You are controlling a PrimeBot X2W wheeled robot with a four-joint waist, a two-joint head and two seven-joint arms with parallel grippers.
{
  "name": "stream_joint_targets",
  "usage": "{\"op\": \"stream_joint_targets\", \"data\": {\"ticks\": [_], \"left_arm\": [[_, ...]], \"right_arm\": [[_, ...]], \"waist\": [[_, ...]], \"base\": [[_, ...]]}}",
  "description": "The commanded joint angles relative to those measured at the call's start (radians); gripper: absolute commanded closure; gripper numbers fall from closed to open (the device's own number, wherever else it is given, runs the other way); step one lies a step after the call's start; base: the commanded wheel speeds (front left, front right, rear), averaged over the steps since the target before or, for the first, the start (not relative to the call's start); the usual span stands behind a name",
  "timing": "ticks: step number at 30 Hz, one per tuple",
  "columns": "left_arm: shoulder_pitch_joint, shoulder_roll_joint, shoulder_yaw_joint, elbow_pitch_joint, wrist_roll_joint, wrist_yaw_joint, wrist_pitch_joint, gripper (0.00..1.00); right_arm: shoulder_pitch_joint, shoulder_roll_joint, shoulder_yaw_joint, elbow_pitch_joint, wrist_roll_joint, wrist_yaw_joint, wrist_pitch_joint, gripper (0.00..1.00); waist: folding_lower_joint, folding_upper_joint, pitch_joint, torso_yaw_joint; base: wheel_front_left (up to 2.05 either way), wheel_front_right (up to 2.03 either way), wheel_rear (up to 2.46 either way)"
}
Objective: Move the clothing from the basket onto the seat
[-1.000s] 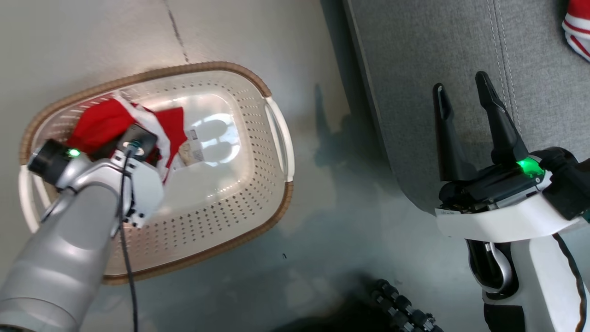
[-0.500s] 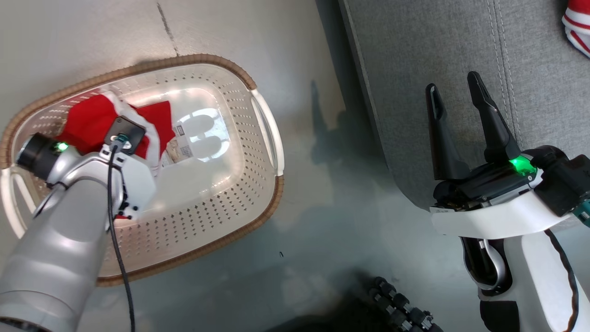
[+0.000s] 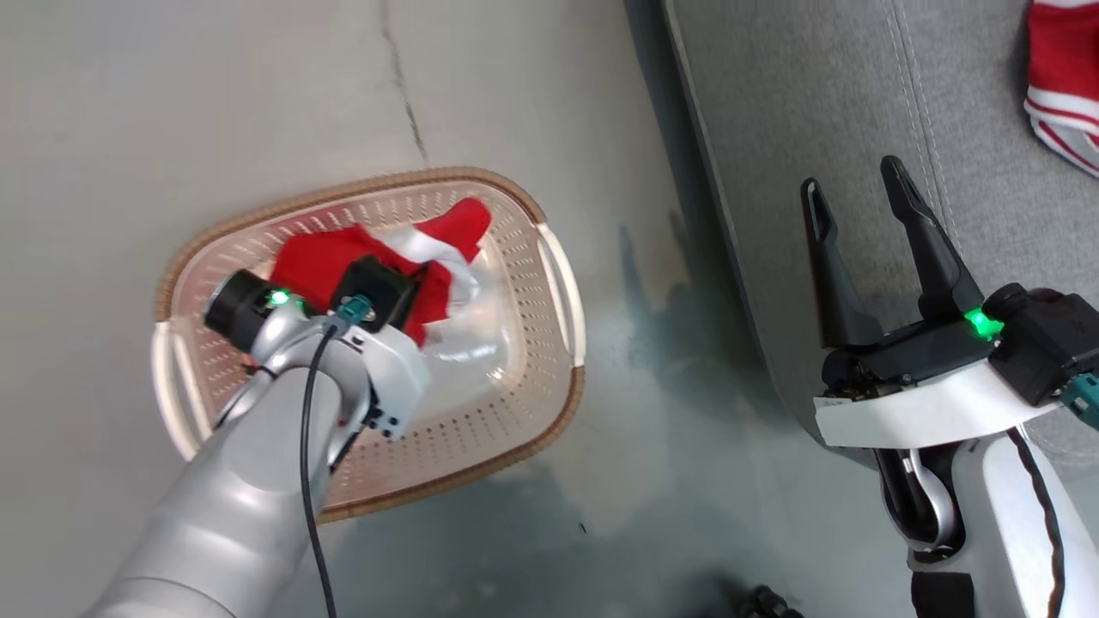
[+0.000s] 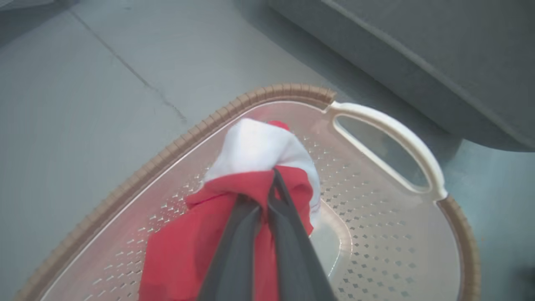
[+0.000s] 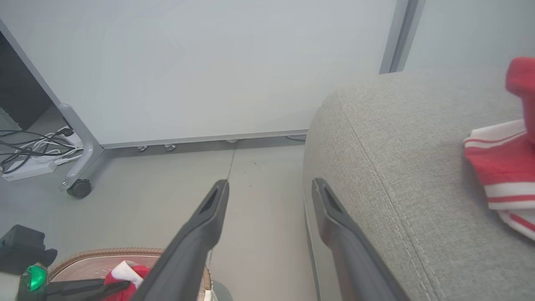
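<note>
A red garment with white trim (image 3: 343,257) hangs bunched above the white perforated basket (image 3: 515,343), which stands on the floor. My left gripper (image 4: 271,184) is shut on that clothing (image 4: 250,184); its dark fingers pinch the fabric where red meets white. The basket's brown rim (image 4: 234,108) and a white handle (image 4: 388,129) lie beyond it. My right gripper (image 3: 853,184) stands open and holds nothing, over the grey seat (image 3: 773,129) near its front edge. A second red garment with white stripes (image 3: 1065,86) lies on the seat (image 5: 397,167) at the far right (image 5: 501,171).
Grey floor (image 3: 172,103) with a thin crack surrounds the basket. In the right wrist view a white wall panel on a wheeled grey leg (image 5: 79,167) stands behind, with cables and a power strip (image 5: 25,163) at the left.
My left gripper has lifted the red garment up off the basket floor, so it now hangs bunched from the fingers. The head camera has shifted. The right gripper stays open.
</note>
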State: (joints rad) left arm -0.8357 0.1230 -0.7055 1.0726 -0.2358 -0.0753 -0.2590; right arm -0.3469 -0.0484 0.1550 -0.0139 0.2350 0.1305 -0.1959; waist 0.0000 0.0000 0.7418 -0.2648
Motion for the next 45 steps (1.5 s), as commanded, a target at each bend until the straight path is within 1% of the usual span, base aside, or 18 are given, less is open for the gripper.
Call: {"op": "stream_joint_targets", "data": {"ticks": [1,10,14,22,27,33,39,45], "left_arm": [[0.022,-0.001,0.011,-0.054,-0.013,-0.003,-0.006,1.00],[0.202,0.017,0.108,-0.415,-0.073,0.022,-0.006,1.00],[0.279,0.021,0.156,-0.536,-0.100,0.036,-0.006,1.00],[0.414,0.028,0.252,-0.741,-0.138,0.083,-0.007,1.00],[0.471,0.038,0.294,-0.839,-0.151,0.088,-0.007,1.00],[0.518,0.043,0.323,-0.935,-0.152,0.091,-0.007,1.00],[0.564,0.049,0.322,-0.999,-0.159,0.079,-0.006,1.00],[0.618,0.056,0.315,-1.040,-0.165,0.087,-0.004,1.00]], "right_arm": [[0.016,-0.005,-0.010,-0.007,-0.012,0.001,0.015,0.00],[0.072,-0.005,-0.048,-0.048,-0.052,0.001,0.097,0.00],[0.097,-0.005,-0.066,-0.059,-0.070,0.001,0.133,0.00],[0.154,-0.005,-0.104,-0.061,-0.081,0.001,0.180,0.00],[0.188,-0.005,-0.117,-0.059,-0.071,0.001,0.198,0.00],[0.226,-0.005,-0.123,-0.050,-0.064,0.001,0.217,0.00],[0.264,-0.005,-0.114,-0.042,-0.055,0.001,0.229,0.00],[0.301,-0.005,-0.108,-0.035,-0.043,0.001,0.237,0.00]], "waist": [[0.0000,0.0000,-0.071,0.056],[0.0000,0.0000,-0.216,0.137],[0.0000,0.0000,-0.277,0.172],[0.0000,0.0000,-0.388,0.232],[0.0000,0.0000,-0.454,0.254],[0.0000,0.0000,-0.533,0.264],[0.0000,0.0000,-0.598,0.263],[0.0000,0.0000,-0.655,0.258]], "base": [[0.00,0.00,0.00],[0.00,0.00,0.00],[0.00,0.00,0.00],[0.00,0.00,0.00],[0.00,0.00,0.00],[0.00,0.00,0.00],[0.00,0.00,0.00],[0.00,0.00,0.00]]}}
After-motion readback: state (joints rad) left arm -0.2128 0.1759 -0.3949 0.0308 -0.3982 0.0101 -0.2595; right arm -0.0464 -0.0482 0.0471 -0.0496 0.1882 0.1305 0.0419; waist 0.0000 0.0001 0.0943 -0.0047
